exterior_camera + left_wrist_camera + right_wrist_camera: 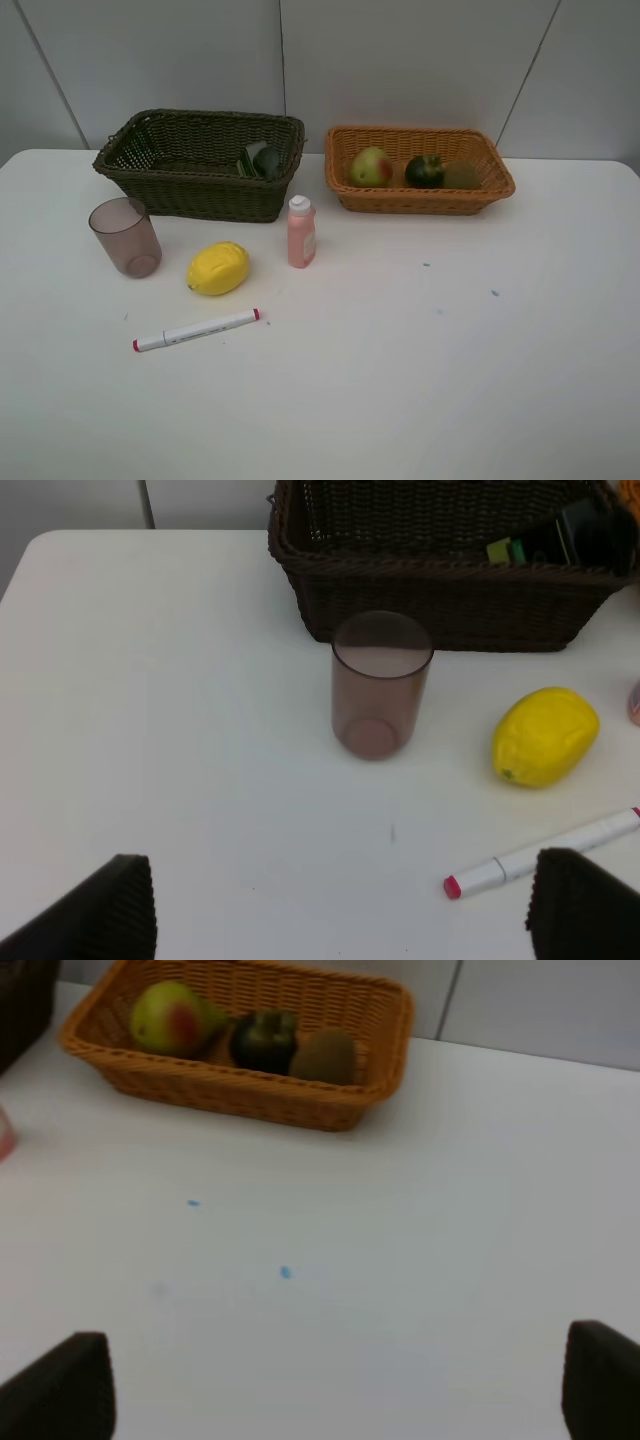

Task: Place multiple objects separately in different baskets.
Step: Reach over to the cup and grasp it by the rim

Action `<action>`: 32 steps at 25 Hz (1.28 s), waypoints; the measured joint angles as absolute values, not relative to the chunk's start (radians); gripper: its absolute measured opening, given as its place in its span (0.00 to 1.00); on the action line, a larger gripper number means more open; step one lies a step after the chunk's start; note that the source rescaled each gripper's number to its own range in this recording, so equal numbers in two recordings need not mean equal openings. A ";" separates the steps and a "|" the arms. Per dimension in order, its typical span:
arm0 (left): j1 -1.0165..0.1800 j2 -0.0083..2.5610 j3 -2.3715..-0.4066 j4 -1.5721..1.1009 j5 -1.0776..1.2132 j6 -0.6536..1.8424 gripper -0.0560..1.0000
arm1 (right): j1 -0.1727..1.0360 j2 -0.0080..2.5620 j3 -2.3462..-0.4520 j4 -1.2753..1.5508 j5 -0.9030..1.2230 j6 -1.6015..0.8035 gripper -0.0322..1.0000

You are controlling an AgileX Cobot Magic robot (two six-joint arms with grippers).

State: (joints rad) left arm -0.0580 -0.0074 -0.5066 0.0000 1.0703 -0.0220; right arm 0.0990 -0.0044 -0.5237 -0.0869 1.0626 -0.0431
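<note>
Soft, even overhead light; white table (400,380) bright throughout. Shadows faint and short beneath lemon (218,268), cup (125,237), marker (197,330). High view sharp. 2 wrist views softer; right wrist blurriest, orange basket (230,1095) weave smeared.

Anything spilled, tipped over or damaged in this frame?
Nothing serious. The cup and pink bottle stand upright and no liquid shows. Only a few small blue specks mark the table right of centre.

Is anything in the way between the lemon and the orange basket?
Yes. The pink bottle stands upright on the table, right between the lemon and the orange basket, so the lemon would probably need lifting over it.
</note>
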 joint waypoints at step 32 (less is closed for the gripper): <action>-0.058 -0.007 -0.507 0.000 1.070 -0.022 0.97 | -0.008 -0.004 -0.524 -0.087 1.063 -0.043 0.97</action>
State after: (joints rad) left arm -0.0580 -0.0074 -0.5066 0.0000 1.0703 -0.0220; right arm -0.0082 -0.0044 -0.5237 -0.0869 1.0626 -0.0431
